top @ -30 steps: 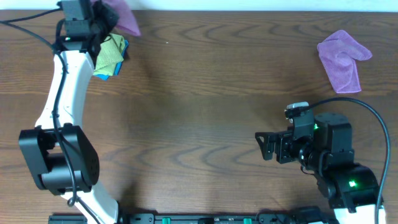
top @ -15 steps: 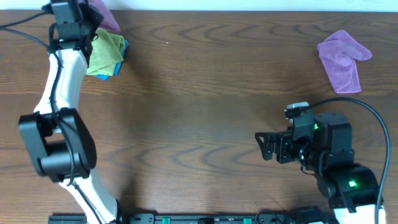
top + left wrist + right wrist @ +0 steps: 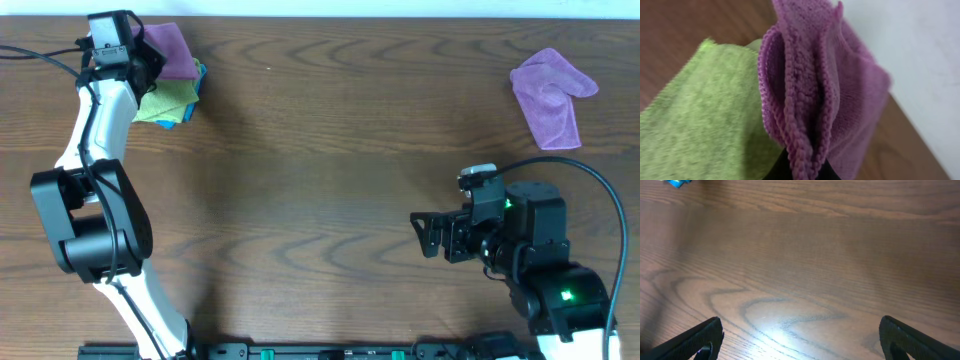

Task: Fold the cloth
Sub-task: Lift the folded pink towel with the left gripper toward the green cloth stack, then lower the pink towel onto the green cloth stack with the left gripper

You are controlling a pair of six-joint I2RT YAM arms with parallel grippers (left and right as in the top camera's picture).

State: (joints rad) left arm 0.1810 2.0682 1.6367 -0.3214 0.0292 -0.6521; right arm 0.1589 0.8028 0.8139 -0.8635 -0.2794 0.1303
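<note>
The left end effector [image 3: 801,172] gripped a fold of the soft lilac-purple microfibre cloth [image 3: 172,52] at the far left corner of the brown wooden surface [image 3: 320,150], partly over a lime-green microfibre cloth [image 3: 165,102]. The right end effector [image 3: 420,236] stood wide apart and held nothing, over the right middle of the surface.

Two purple cloths: lilac cloth [image 3: 172,48] at far left, second purple cloth [image 3: 550,95] at far right. One lime-green cloth [image 3: 165,100], far left. One blue item [image 3: 172,121] beneath it, kind unclear. Two robot arms with two grippers: left gripper [image 3: 148,55], right gripper [image 3: 425,235]. One wooden table [image 3: 320,150].
</note>
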